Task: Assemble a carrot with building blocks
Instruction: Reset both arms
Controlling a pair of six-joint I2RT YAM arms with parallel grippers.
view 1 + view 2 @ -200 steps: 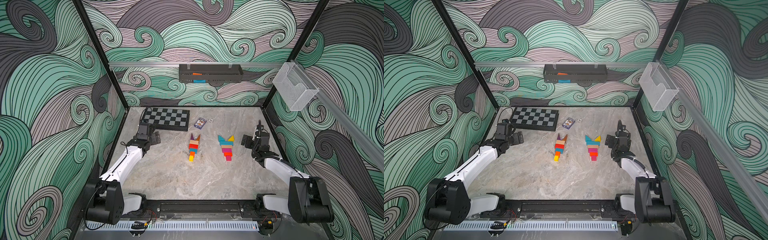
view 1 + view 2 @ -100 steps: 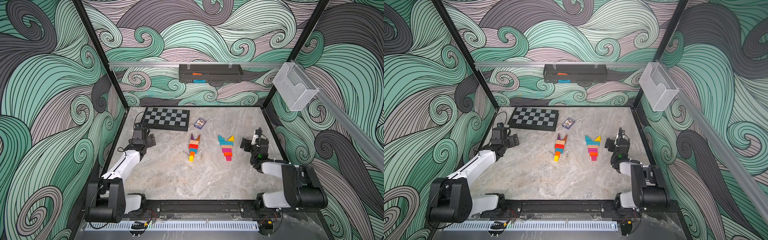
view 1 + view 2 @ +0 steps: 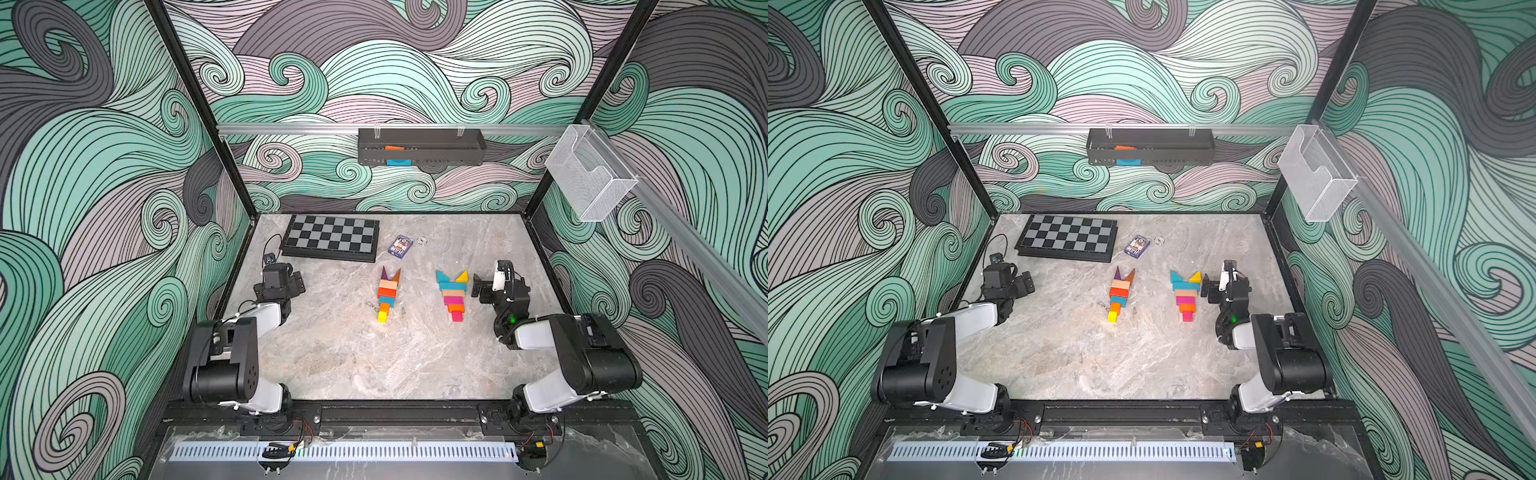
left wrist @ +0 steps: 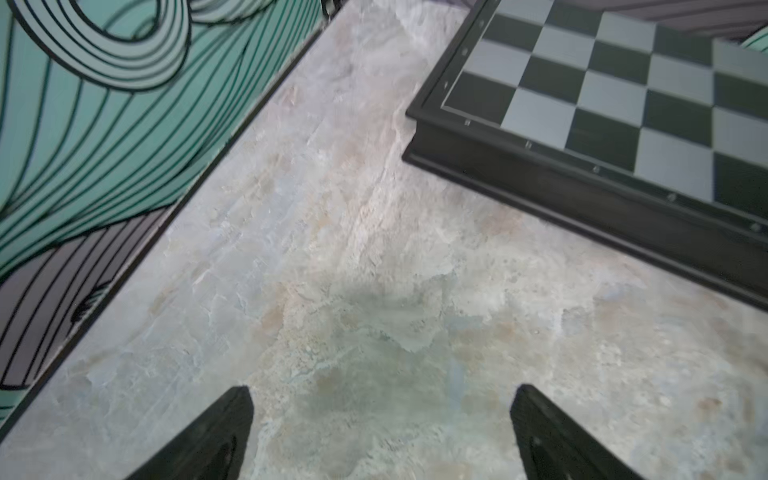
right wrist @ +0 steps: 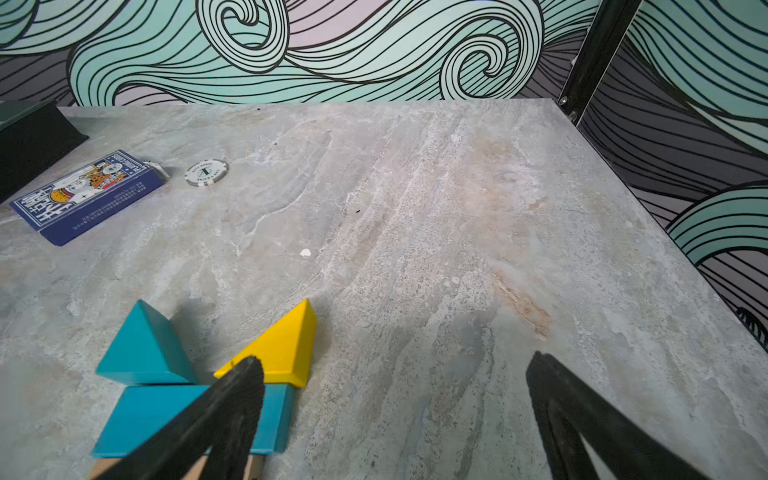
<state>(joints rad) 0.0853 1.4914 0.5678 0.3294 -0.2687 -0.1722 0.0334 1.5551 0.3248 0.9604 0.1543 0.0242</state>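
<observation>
1. Task items: two tapering carrot figures of painted wooden blocks lie flat on the grey marbled table (image 3: 353, 365), apart from each other. The left block figure (image 3: 386, 297) runs from purple and brown wedges down to a yellow cube. The right block figure (image 3: 452, 296) runs from a teal wedge (image 5: 143, 349) and a yellow wedge (image 5: 282, 353), over a teal cuboid (image 5: 141, 415), to a pink cube.
2. Left gripper (image 4: 380, 399): jaws spread wide, nothing between them, over bare table near the black-and-grey chessboard (image 4: 602, 104).
3. Right gripper (image 5: 395, 365): jaws spread wide, empty, just beside the right block figure's wedges. Contact with them cannot be told.
4. Step, as judged: both figures read as complete and no loose block lies on the table. The next move calls only for parking the arms, the right one clearing the yellow wedge without nudging it.
5. Obscured: the right wrist view cuts off the rows below the teal cuboid. The black wall tray (image 3: 419, 145) holds something orange and something blue, unidentifiable.
</observation>
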